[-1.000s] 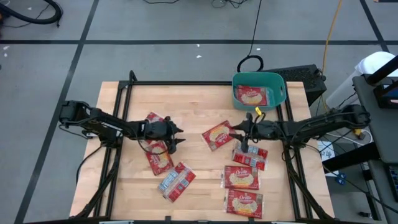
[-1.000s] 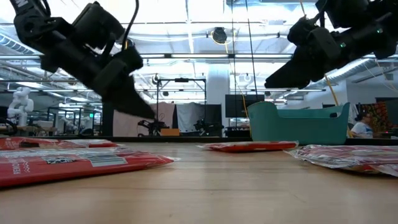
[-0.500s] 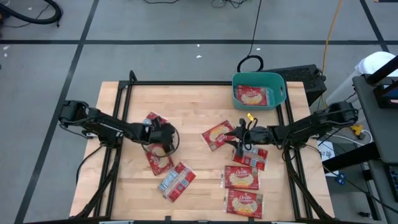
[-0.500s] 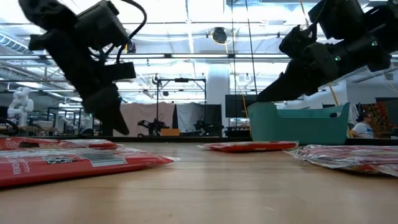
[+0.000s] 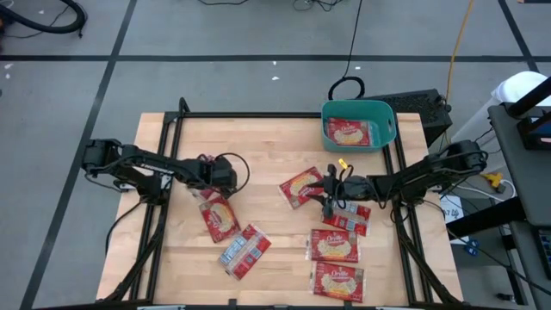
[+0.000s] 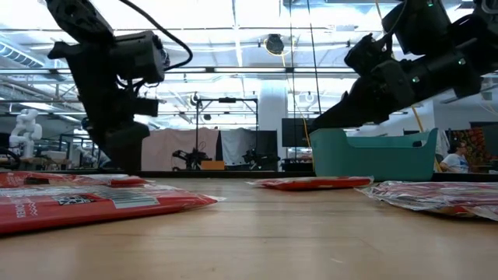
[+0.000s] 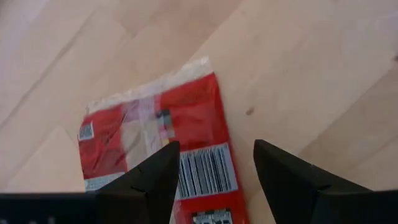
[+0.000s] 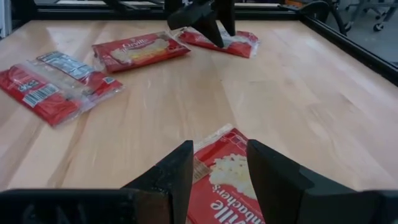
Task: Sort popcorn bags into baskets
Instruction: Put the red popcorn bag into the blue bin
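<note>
Both arms have shifted since the earlier frame: left fingers (image 7: 155,180), apart and empty, now hang over a barcode-up popcorn bag (image 7: 155,140); right fingers (image 8: 177,174), apart, hover above a bag (image 8: 227,171) at mid-worktop (image 5: 275,138). 1 bag (image 5: 348,132) lies in the teal tub (image 5: 385,116); 7 lie loose.

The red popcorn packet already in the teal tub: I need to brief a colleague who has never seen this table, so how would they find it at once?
Start at the teal-blue plastic tub standing at the far right corner of the wooden table. The flat red popcorn packet lies inside it, yellow popcorn picture facing up. It is the only packet in a container; all the others lie loose on the bare wood.
</note>
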You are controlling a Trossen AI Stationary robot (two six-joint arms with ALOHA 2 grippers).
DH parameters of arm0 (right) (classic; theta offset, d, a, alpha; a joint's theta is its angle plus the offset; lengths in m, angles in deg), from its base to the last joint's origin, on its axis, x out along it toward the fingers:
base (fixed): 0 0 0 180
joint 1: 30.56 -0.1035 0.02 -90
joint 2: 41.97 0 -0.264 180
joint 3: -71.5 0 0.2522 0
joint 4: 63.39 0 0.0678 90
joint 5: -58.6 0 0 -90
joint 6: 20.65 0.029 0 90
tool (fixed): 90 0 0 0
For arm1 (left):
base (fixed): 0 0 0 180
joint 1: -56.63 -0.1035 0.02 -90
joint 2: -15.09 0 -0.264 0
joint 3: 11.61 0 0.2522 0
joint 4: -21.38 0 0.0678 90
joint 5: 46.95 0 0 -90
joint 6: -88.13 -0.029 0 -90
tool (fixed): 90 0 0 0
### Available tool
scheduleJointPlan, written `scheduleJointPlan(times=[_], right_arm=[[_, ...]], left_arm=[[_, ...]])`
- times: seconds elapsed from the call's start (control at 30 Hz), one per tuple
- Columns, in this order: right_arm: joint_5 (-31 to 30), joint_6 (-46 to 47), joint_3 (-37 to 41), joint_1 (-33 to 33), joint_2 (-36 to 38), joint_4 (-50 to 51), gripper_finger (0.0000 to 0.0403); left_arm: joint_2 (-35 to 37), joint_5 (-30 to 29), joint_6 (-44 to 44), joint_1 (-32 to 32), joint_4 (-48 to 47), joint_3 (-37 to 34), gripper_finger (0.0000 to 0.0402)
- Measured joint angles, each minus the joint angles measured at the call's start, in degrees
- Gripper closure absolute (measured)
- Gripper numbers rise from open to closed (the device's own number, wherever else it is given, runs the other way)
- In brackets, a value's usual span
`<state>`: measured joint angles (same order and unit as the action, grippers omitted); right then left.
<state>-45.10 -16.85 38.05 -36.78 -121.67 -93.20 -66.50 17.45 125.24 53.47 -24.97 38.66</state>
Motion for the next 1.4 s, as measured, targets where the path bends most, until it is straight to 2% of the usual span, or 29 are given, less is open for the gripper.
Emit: scheduleJointPlan(times=[0.07,0.13,0.23,0.5,0.77,0.9,1.1,1.2,1.3,1.4], right_arm=[[0.0,0.0,0.0,0.5,0.0,-0.4,0.0261],[0.0,0.0,0.0,0.7,0.0,-0.5,0.0261],[0.0,0.0,0.0,0.7,0.0,-0.5,0.0261],[0.0,-0.1,0.0,1.0,0.0,-2.0,0.0261],[0.1,0.0,0.0,1.0,0.0,-4.7,0.0261],[0.3,1.3,-0.1,0.8,0.0,-5.0,0.0261],[0.3,0.4,-0.1,0.8,0.0,-5.0,0.0261],[0.3,-0.7,-0.1,0.8,0.0,-5.0,0.0261],[0.3,-1.5,-0.1,0.8,0.0,-4.7,0.0261],[0.4,-1.7,-0.1,0.8,0.0,-4.4,0.0261]], left_arm=[[0.0,0.7,1.7,0.5,-1.9,0.0,0.0192],[0.0,3.9,4.5,1.8,-5.5,0.4,0.0192],[0.0,7.6,7.8,5.9,-11.8,1.3,0.0193],[0.0,8.0,19.6,19.4,-30.6,3.5,0.0195],[-0.3,7.6,11.3,31.2,-28.7,0.4,0.0237],[-0.3,5.6,11.3,35.7,-28.6,0.3,0.0234],[-1.6,1.5,8.6,36.5,-28.1,0.3,0.0165],[-3.0,0.7,3.8,35.6,-25.0,-0.4,0.0133],[-4.4,0.5,2.6,34.0,-22.8,-1.2,0.0128],[-5.7,0.9,3.0,31.9,-22.6,-1.2,0.0152]])
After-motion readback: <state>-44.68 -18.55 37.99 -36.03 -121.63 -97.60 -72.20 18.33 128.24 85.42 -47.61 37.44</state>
